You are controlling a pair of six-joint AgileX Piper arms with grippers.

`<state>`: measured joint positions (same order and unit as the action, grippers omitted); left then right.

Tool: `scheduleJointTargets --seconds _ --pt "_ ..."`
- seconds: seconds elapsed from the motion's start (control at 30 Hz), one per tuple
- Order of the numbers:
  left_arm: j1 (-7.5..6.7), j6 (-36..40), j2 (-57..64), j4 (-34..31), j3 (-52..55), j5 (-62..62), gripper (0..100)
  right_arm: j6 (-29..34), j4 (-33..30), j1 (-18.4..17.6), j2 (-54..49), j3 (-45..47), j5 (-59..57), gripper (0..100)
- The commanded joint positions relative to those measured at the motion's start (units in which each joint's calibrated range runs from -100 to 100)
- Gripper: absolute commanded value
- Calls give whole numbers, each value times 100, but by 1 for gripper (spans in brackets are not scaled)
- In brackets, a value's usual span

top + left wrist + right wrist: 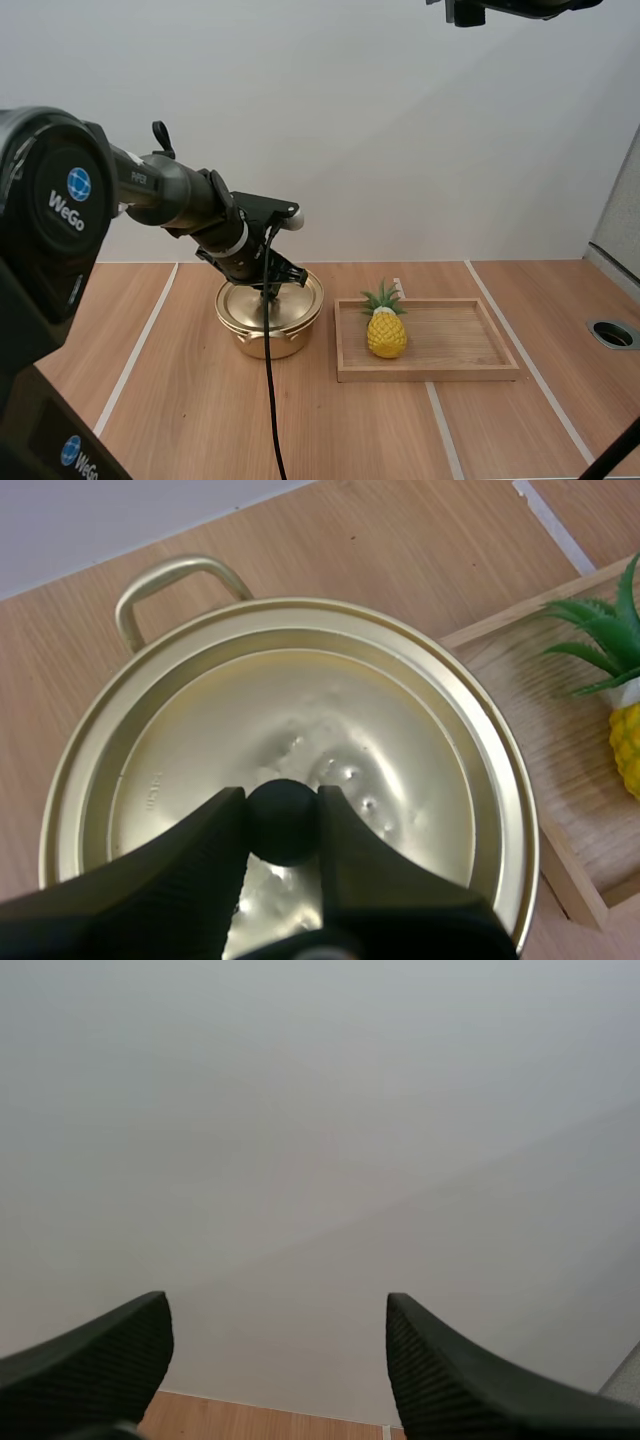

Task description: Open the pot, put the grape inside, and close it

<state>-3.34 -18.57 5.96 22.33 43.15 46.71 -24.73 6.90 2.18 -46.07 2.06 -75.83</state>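
High view: left gripper [268, 289] is right down on the lid [297, 301] of the gold pot [270, 328], which sits mid-table [180, 400]. At 3 o'clock from the pot there's a wooden tray [430, 374], and heads up, what's lying in it is a little pineapple [386, 333], on its side, not a grape. No grapes anywhere I can spot.

Left wrist view: both fingers are pinched snug against the black knob [283, 822], one on each side, so it's got a proper grip on the lid, and the lid looks fully seated on the rim. One pot handle [170, 580] sticks out at about 11 o'clock from the knob. So I'd say the next move is just letting go, knob dead centre between the tips, left arm obviously the one for it.

Right wrist view: right gripper [278, 1322] is spread wide, holding nothing, pointed at the wall, well away from the fruit.
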Motion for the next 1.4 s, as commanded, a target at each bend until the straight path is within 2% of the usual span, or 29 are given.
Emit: scheduleJointTargets --seconds 0.0,0.23,0.63,0.7,0.8,0.87,0.93,0.97,1.37 --pt "-11 -18 -59 -30 17 31 0 -10 -44 20 -78 -43 52 100" --pt "-11 -6 -252 -298 17 -143 0 -10 -44 20 -78 -43 52 100" --pt "-11 60 -291 -296 17 137 0 -10 -44 20 -78 -43 52 100" --pt "-11 147 -291 -296 17 171 8 -10 -44 20 -78 -43 52 100" --pt "-11 245 -291 -296 17 256 35 -19 -44 20 -78 -43 52 100" --pt "-11 245 -291 -296 17 323 60 -19 -44 20 -78 -43 52 100" --pt "-11 182 -279 -296 3 461 93 -19 -44 20 -78 -43 52 100" --pt "-11 160 -279 -296 -14 504 100 -19 -44 20 -78 -43 52 100" --pt "-11 434 -164 -296 -274 505 100 -19 -56 20 -78 -43 -149 100"
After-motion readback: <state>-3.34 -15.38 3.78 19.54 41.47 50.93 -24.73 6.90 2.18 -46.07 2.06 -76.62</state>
